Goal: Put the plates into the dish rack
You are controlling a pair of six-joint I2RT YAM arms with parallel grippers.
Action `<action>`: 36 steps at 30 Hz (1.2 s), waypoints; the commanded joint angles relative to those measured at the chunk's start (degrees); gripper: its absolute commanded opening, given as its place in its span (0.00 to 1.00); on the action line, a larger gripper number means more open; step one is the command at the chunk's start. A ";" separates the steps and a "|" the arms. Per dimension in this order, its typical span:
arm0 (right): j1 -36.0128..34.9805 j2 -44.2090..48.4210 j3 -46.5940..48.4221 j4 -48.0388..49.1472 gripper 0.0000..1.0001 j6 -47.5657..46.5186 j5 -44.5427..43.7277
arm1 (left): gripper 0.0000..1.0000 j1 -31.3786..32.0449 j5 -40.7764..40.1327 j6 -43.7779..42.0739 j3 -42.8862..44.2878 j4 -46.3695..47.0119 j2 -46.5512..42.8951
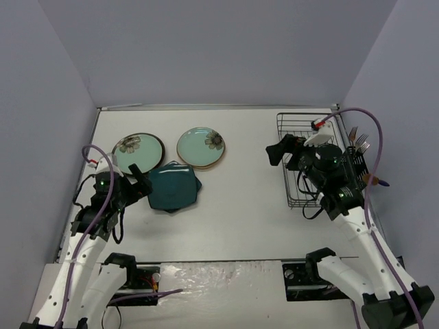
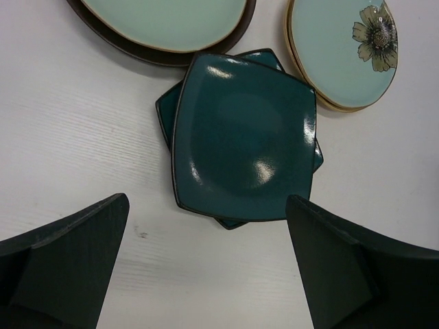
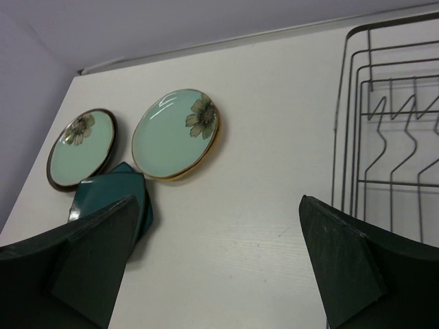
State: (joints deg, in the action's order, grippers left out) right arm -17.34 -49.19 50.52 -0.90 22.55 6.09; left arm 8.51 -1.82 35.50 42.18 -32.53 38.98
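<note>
Left pincer (image 2: 206, 199) hangs wide apart over two stacked dark teal squarish plates (image 2: 243, 133) on the counter (image 1: 240, 219), left side. Just beyond them lie a dark-rimmed mint plate (image 1: 138, 152) and a tan-rimmed mint plate (image 1: 201, 147), both flowered. Right pincer (image 3: 218, 199), also spread, is by the black wire dish rack (image 1: 302, 123), far right.

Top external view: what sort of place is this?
Probably a lab test cell, not a kitchen: plain lilac walls box in a white tabletop, two white robot arms are bolted at its near edge, with mint-green and teal plates and a black wire dish rack staged.
</note>
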 commanded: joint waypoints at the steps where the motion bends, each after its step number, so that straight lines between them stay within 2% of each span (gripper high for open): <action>1: -0.72 -6.66 -2.25 11.66 1.00 2.68 14.26 | 0.97 -0.19 3.71 7.28 -1.51 10.01 5.46; 9: -4.20 -10.45 -6.31 18.72 1.00 3.69 17.31 | 0.96 -0.63 7.23 13.38 -11.76 21.44 11.56; 13: -6.56 -11.26 -7.05 19.11 1.00 2.24 16.12 | 0.89 -0.69 8.76 15.72 -15.48 26.88 14.93; 23: -10.13 -12.67 -8.41 21.01 1.00 1.11 14.57 | 0.72 -0.95 8.59 17.55 -19.91 33.67 18.64; 36: -11.89 -12.62 -9.09 20.94 1.00 0.22 12.64 | 0.51 -1.27 8.41 18.90 -22.53 34.87 17.78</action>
State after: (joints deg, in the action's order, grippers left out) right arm -28.58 -62.17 41.63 15.15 23.81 19.92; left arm 7.82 6.62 53.46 18.61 -1.00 57.60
